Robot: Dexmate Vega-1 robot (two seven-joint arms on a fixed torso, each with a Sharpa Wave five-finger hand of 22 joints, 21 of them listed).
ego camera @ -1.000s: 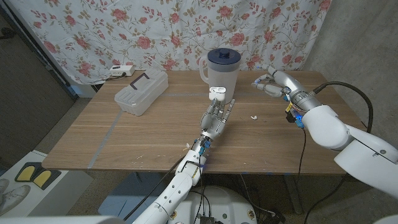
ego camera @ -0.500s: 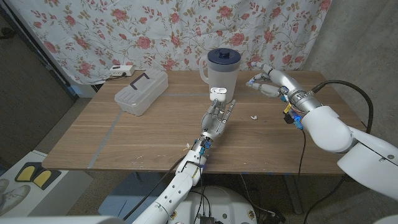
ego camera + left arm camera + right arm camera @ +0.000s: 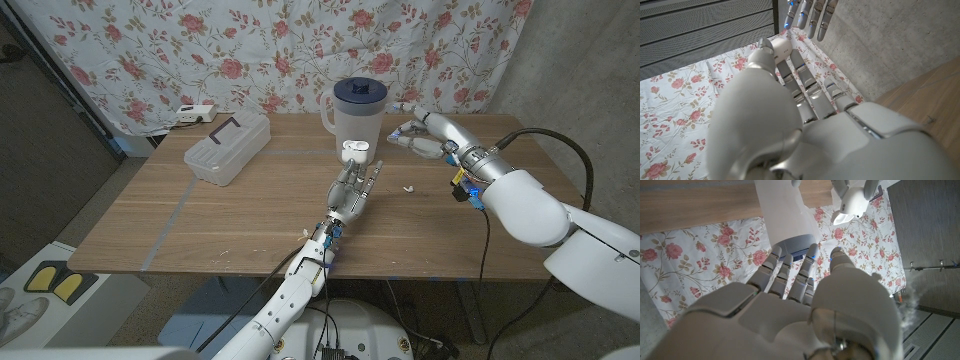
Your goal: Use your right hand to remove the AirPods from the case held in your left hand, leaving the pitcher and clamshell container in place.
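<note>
From the head view, the AirPods case (image 3: 354, 152) is held upright and lid-open in the left robot hand (image 3: 353, 190), presented before the pitcher (image 3: 356, 116). The right robot hand (image 3: 420, 135), fingers apart and empty, has been brought nearer than earlier. One earbud (image 3: 408, 187) lies on the counter (image 3: 220, 225). In the right wrist view, the case (image 3: 854, 202) is seen ahead of the fingers (image 3: 790, 275).

Pitcher (image 3: 357, 108) far centre of the table (image 3: 200, 225) — clamshell container (image 3: 227, 148) to its left, well apart. Left hand (image 3: 354, 190) in front of the pitcher, case (image 3: 353, 152) at its fingertips. Right hand (image 3: 420, 134) just right of the pitcher. An earbud (image 3: 408, 187) lies on the table right of the left hand.
</note>
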